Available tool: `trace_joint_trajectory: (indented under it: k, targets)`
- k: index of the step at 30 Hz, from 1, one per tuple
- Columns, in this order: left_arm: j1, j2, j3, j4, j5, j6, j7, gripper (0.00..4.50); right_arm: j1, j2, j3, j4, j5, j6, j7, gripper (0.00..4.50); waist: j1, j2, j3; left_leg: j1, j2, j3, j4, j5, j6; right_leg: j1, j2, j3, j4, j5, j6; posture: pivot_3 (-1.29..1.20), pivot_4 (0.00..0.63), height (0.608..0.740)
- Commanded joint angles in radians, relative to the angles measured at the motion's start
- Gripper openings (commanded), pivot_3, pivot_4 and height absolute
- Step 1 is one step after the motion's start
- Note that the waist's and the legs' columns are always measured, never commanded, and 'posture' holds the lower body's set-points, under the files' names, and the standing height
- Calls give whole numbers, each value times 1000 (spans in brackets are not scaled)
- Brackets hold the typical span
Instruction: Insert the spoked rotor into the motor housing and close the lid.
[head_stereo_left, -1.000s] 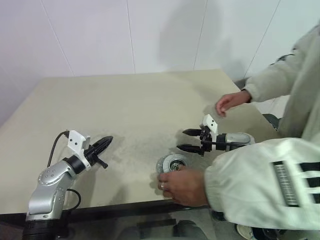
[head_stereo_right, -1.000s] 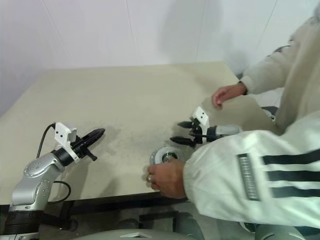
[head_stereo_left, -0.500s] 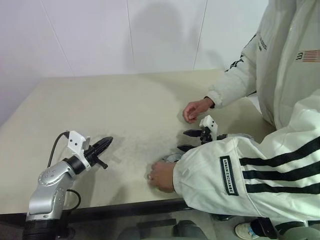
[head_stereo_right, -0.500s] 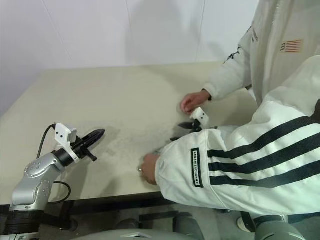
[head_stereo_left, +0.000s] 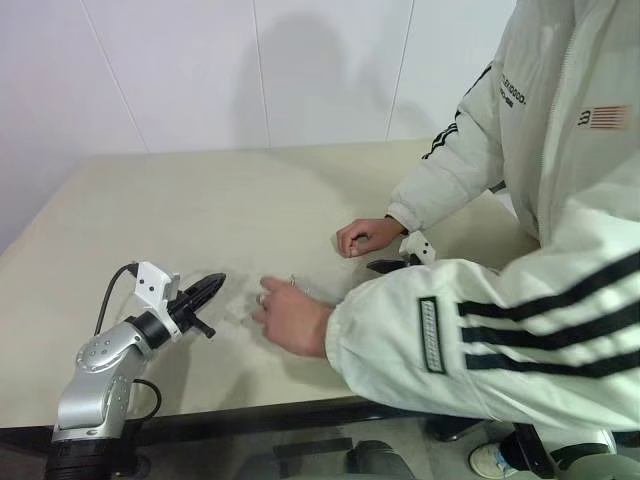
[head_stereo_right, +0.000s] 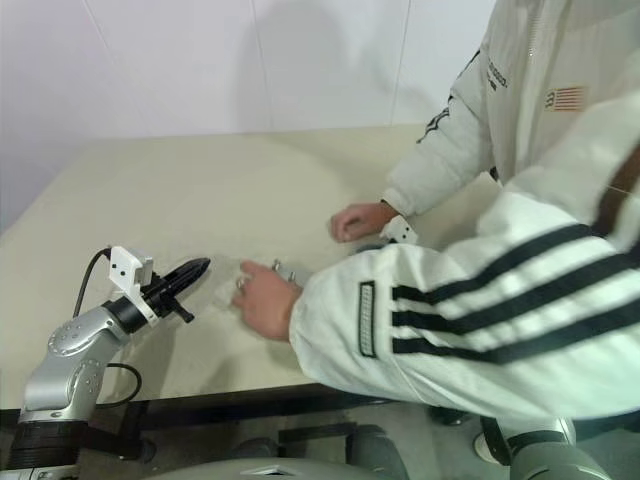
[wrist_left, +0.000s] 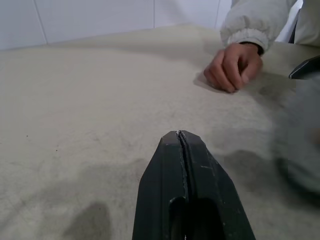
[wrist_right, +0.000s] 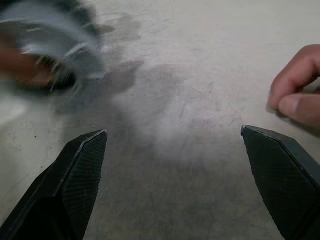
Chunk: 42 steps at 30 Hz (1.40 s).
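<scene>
Person's striped white sleeve (head_stereo_left: 470, 340) covers most of the right gripper (wrist_right: 175, 145); from the head camera just one black fingertip (head_stereo_left: 385, 266) and the white wrist block poke out behind it. Motor housing (wrist_right: 60, 50) is a motion-blurred grey round smear under the person's hand (head_stereo_left: 290, 318): silver rim readable, windings and centre not. Can't tell if the hand is lifting or sliding it. It sits beyond the right gripper's jaws, off to one side past one finger; from the left wrist it's a grey blur ahead and to the side of the jaws. Right jaws wide apart, empty, textured black pads over bare table (head_stereo_left: 200, 200). Person's other hand (head_stereo_left: 366, 236), loosely fisted, rests just beyond them. Left gripper (head_stereo_left: 212, 284) pinched closed, holding nothing. Table: matte beige, scuffed.
</scene>
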Motion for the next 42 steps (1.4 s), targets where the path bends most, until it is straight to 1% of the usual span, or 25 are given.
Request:
trace_joint_trajectory:
  k: [1, 22, 42]
  targets:
    - [-11, 3, 11, -20, -7, -13, -2, 46, -8, -15, -34, -19, 8, -14, 12, 4500, 0, 0, 0, 0, 0, 0, 0, 0, 0, 0, 0, 0, 0, 0, 0, 0, 0, 740]
    - [-26, 10, 1, -35, -6, 16, -1, 46, -13, -16, -27, -17, 4, -16, 36, 4500, 0, 0, 0, 0, 0, 0, 1, 0, 0, 0, 0, 0, 2, 0, 0, 0, 0, 740]
    - [1, 4, -5, -57, -1, 10, 5, 46, 3, -22, -26, -31, 5, -12, 41, 4500, 0, 0, 0, 0, 0, 0, 1, 0, 0, 0, 0, 1, 2, 0, 0, 0, 0, 740]
